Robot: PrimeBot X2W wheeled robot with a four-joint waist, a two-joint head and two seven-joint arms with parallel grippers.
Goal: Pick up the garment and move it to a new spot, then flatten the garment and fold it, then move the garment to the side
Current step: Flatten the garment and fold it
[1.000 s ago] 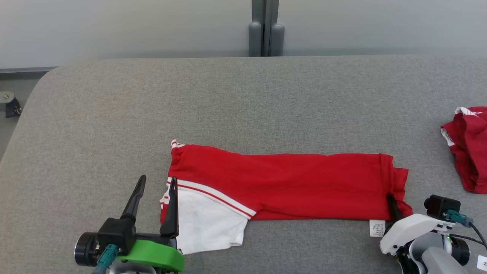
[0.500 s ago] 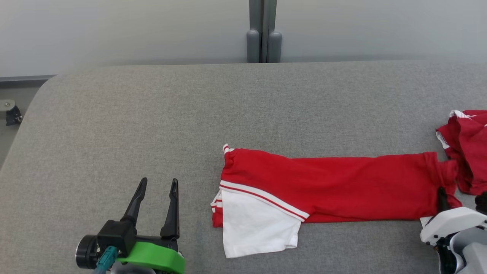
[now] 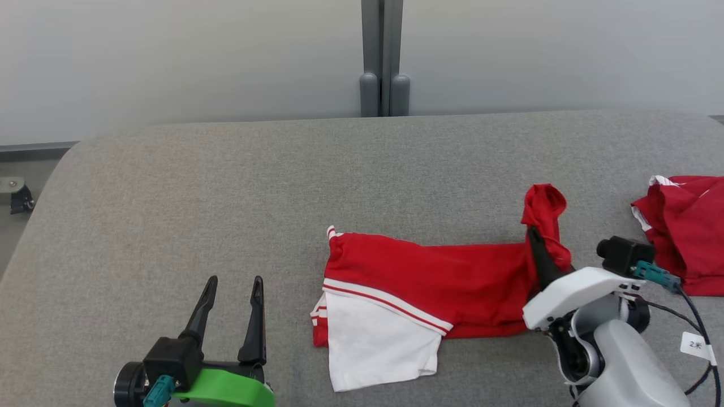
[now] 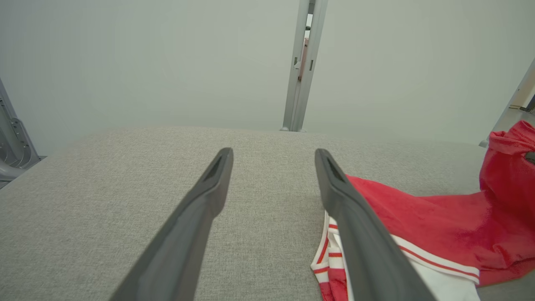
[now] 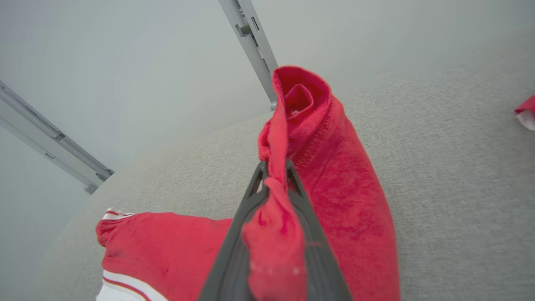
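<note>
The garment (image 3: 430, 277) lies right of centre on the table (image 3: 226, 186) in the head view, right end raised; left wrist view: left gripper (image 4: 273, 152) spread, empty, left of it; right wrist view: right gripper (image 5: 273, 165) pinches its red edge.

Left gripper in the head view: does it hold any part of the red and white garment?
No, the left gripper stands open over the grey surface, apart from the red and white garment.

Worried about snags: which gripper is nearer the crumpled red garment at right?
Right. The right gripper, shut on the folded garment, is just left of the crumpled garment; the left gripper, open, is much farther left.
</note>
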